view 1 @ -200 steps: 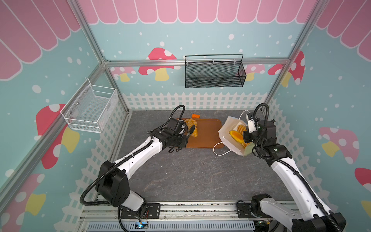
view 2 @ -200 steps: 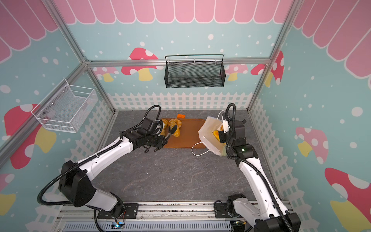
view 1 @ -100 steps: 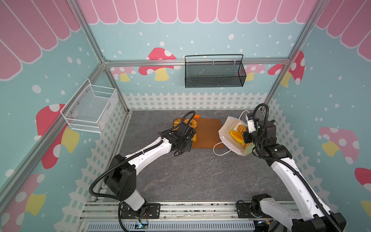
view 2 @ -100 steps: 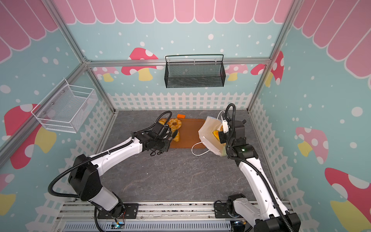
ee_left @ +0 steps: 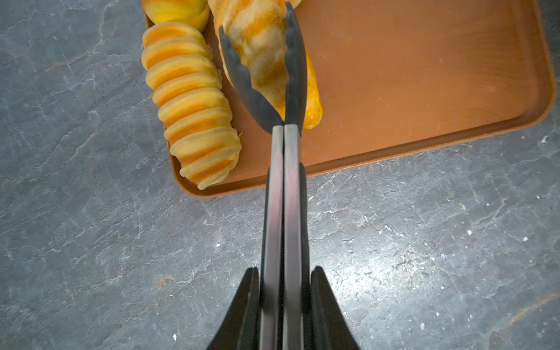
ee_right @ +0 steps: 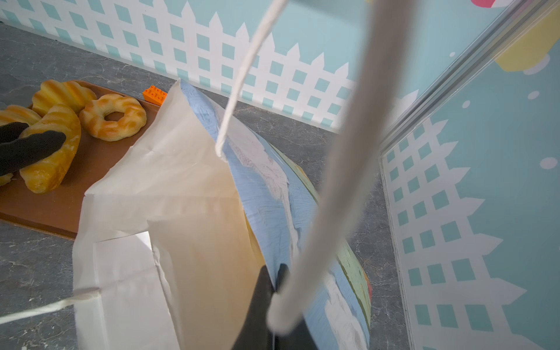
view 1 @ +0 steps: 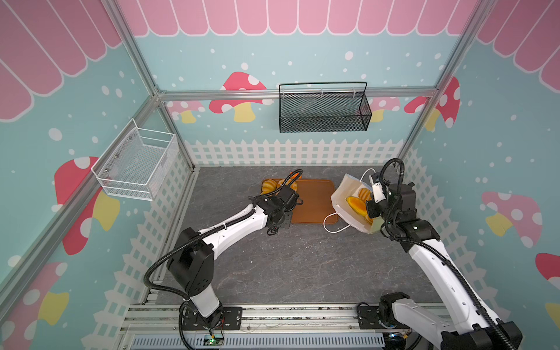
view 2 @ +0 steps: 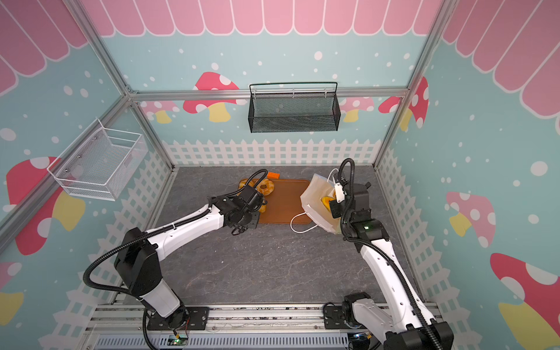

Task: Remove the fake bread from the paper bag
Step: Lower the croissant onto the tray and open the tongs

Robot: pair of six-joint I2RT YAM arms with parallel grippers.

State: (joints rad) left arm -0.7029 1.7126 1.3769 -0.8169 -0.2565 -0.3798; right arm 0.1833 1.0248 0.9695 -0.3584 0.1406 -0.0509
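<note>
Left wrist view: a ridged roll (ee_left: 191,103) lies on the tray (ee_left: 424,75) beside the croissant (ee_left: 263,45), gripped by tongs (ee_left: 285,197) that the left pincer (ee_left: 285,269) squeezes together. The right pincer (ee_right: 274,281) is clamped on the paper bag (ee_right: 188,197) rim, with buns (view 1: 353,200) inside.

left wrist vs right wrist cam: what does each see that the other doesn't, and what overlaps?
Left wrist only: the left gripper shut on the handles of the tongs.
Right wrist only: the bag, the right gripper pinching its rim, a ring doughnut, an orange brick, the fence.
Both: the tray and the tongs' tips clamping a long pastry.
</note>
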